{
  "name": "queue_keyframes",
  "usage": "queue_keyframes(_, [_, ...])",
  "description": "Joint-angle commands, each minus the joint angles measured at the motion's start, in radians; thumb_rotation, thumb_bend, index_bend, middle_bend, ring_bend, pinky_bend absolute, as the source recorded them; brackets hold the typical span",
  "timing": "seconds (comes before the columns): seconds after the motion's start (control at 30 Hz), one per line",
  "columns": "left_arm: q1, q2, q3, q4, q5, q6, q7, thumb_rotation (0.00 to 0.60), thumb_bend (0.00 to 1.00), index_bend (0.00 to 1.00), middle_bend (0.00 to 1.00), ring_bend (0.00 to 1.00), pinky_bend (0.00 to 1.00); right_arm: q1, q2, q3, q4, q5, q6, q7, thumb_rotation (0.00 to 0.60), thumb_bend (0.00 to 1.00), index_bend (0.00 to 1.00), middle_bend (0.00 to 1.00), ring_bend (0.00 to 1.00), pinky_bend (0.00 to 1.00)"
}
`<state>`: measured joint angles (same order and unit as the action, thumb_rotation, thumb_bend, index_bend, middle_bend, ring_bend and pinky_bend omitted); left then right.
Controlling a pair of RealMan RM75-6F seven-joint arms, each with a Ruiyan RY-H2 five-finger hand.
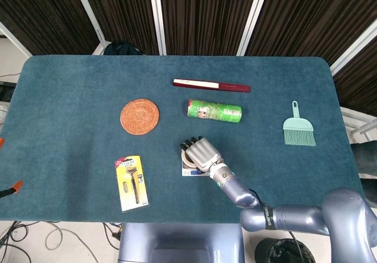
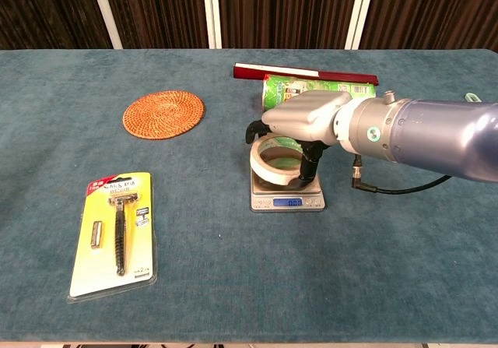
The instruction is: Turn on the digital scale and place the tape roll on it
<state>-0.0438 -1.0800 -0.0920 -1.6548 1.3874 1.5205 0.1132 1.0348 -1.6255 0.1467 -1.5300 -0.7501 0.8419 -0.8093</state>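
The small silver digital scale (image 2: 314, 186) sits mid-table with its blue display lit; the digits are too small to read. My right hand (image 2: 302, 121) holds the beige tape roll (image 2: 268, 174) from above, over the left part of the weighing plate. The roll lies flat; I cannot tell whether it touches the plate or hangs just above it. In the head view the right hand (image 1: 201, 152) covers most of the scale (image 1: 192, 170), and only a sliver of the tape roll (image 1: 184, 155) shows at its left. My left hand is out of the chest view; only its orange fingertips show at the far left edge of the head view.
Behind the scale lie a green printed tube (image 1: 214, 111) and a long dark red box (image 1: 211, 86). A woven round coaster (image 2: 163, 114) is back left, a razor in a yellow pack (image 2: 115, 231) front left, and a teal hand brush (image 1: 298, 129) far right.
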Motion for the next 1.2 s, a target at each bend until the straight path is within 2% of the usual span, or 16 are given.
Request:
queue_keyframes(0.03, [0.000,0.000,0.000,0.000,0.000,0.000,0.000,0.600,0.04,0.01,0.00,0.00,0.00,0.006,-0.006,0.000,-0.002,0.012,0.003,-0.002,0.600,0.36,0.12,0.17,0.23,0.87])
queue_keyframes(0.07, [0.000,0.000,0.000,0.000,0.000,0.001,0.001,0.600,0.04,0.01,0.00,0.00,0.00,0.009,-0.008,-0.001,-0.003,0.017,0.004,-0.003,0.600,0.36,0.10,0.15,0.21,0.85])
queue_keyframes(0.1, [0.000,0.000,0.000,0.000,0.000,0.001,0.001,0.600,0.04,0.01,0.00,0.00,0.00,0.012,-0.009,-0.002,-0.003,0.024,0.004,-0.005,0.600,0.36,0.08,0.14,0.19,0.74])
queue_keyframes(0.17, [0.000,-0.001,0.001,0.000,0.000,0.000,0.002,0.600,0.04,0.01,0.00,0.00,0.00,0.018,-0.012,-0.004,-0.003,0.037,0.005,-0.008,0.600,0.35,0.03,0.10,0.13,0.26])
queue_keyframes(0.2, [0.000,-0.001,0.001,0.001,0.000,0.000,0.003,0.600,0.04,0.01,0.00,0.00,0.00,0.020,-0.014,-0.005,-0.002,0.043,0.005,-0.009,0.600,0.33,0.01,0.08,0.10,0.08])
queue_keyframes(0.23, [0.000,-0.001,0.001,0.000,0.000,-0.001,0.003,0.600,0.04,0.01,0.00,0.00,0.00,0.023,-0.016,-0.005,0.000,0.049,0.006,-0.009,0.600,0.32,0.01,0.07,0.09,0.05])
queue_keyframes(0.4, [0.000,-0.002,0.000,0.001,-0.001,0.001,0.004,0.600,0.04,0.01,0.00,0.00,0.00,0.029,-0.034,-0.003,0.013,0.057,0.024,-0.001,0.600,0.28,0.00,0.03,0.03,0.00])
queue_keyframes(0.77, [0.001,-0.001,-0.002,0.001,-0.003,0.004,0.004,0.600,0.04,0.01,0.00,0.00,0.00,0.036,-0.014,-0.012,-0.014,0.050,0.048,0.001,0.600,0.26,0.00,0.00,0.00,0.00])
queue_keyframes(1.03, [0.006,0.005,-0.007,0.000,-0.007,0.015,-0.007,0.600,0.04,0.01,0.00,0.00,0.00,-0.002,0.144,-0.057,-0.217,0.027,0.134,-0.035,0.600,0.26,0.00,0.00,0.00,0.00])
queue_keyframes(1.2, [0.008,0.004,-0.002,-0.004,0.005,0.020,-0.006,0.600,0.04,0.01,0.00,0.00,0.00,-0.106,0.309,-0.130,-0.409,-0.101,0.284,-0.016,0.600,0.26,0.00,0.00,0.00,0.00])
